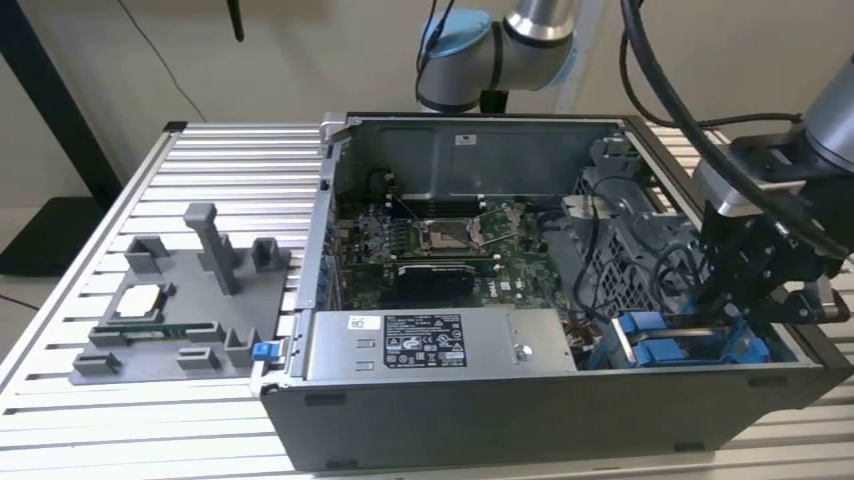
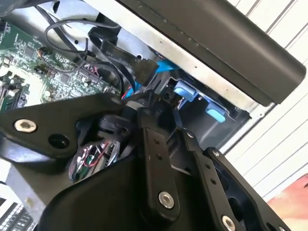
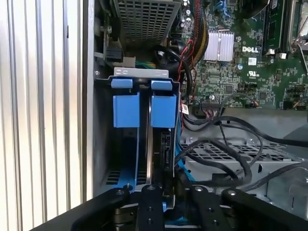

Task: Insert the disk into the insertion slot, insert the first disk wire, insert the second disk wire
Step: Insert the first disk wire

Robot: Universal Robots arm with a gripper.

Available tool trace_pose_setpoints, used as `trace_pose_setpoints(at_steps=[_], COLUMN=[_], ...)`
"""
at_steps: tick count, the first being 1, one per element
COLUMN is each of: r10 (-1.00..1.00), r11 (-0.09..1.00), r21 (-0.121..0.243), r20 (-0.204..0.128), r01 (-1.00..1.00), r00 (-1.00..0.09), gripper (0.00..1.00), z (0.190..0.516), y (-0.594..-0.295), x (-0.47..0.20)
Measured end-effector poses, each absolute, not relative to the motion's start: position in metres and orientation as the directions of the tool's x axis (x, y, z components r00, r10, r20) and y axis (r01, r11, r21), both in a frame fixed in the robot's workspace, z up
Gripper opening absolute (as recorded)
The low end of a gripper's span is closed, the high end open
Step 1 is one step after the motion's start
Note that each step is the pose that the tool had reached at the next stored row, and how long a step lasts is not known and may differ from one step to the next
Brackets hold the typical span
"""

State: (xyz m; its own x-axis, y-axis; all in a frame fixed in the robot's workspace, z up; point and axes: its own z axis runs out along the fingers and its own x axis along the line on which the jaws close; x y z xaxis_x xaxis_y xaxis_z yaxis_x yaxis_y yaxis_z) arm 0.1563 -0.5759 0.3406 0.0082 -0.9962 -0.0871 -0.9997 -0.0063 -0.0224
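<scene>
The disk point(image 3: 165, 144) stands on edge in its insertion slot in the case's drive bay, under the blue carrier tab point(image 3: 163, 109). A second blue carrier point(image 3: 126, 109) fills the slot beside it. My gripper point(image 3: 168, 192) hangs at the bay's open top, right at the disk's exposed end. A thin blue wire point(image 3: 179, 156) runs along the disk toward it. In the second wrist view my gripper point(image 2: 144, 113) sits among black and blue wires point(image 2: 162, 65). From outside, my gripper point(image 1: 734, 315) hangs over the case's corner at the exterior view's right, above the blue carriers point(image 1: 667, 348).
The open computer case point(image 1: 534, 420) lies on a slatted metal table point(image 1: 227, 160). Inside are the motherboard point(image 1: 454, 240), the power supply point(image 1: 427, 345) and loose black cables point(image 3: 226, 144) over a perforated cage. A grey fixture point(image 1: 187, 300) with parts stands at the exterior view's left.
</scene>
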Motion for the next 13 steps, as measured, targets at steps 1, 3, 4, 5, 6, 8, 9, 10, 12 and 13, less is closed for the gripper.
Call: trace_pose_setpoints(at_steps=[1,3,4,5,6,8,9,10,12,13], r10=[-0.996,-0.996,-0.996,-0.996,-0.996,-0.996,-0.996,-0.996,-0.996,-0.996], r11=[-0.006,-0.006,-0.006,-0.006,-0.006,-0.006,-0.006,-0.006,-0.006,-0.006], r21=[-0.022,-0.022,-0.022,-0.022,-0.022,-0.022,-0.022,-0.022,-0.022,-0.022], r20=[-0.088,-0.087,-0.087,-0.087,-0.087,-0.087,-0.087,-0.087,-0.087,-0.087], r01=[-1.0,-1.0,-1.0,-1.0,-1.0,-1.0,-1.0,-1.0,-1.0,-1.0], r00=[0.008,0.008,0.008,0.008,0.008,0.008,0.008,0.008,0.008,0.008], gripper=[1.0,1.0,1.0,1.0,1.0,1.0,1.0,1.0,1.0,1.0], z=[0.345,0.352,0.355,0.357,0.36,0.364,0.366,0.368,0.37,0.371], y=[-0.576,-0.576,-0.576,-0.576,-0.576,-0.576,-0.576,-0.576,-0.576,-0.576], x=[0.156,0.156,0.156,0.156,0.156,0.156,0.156,0.156,0.156,0.156])
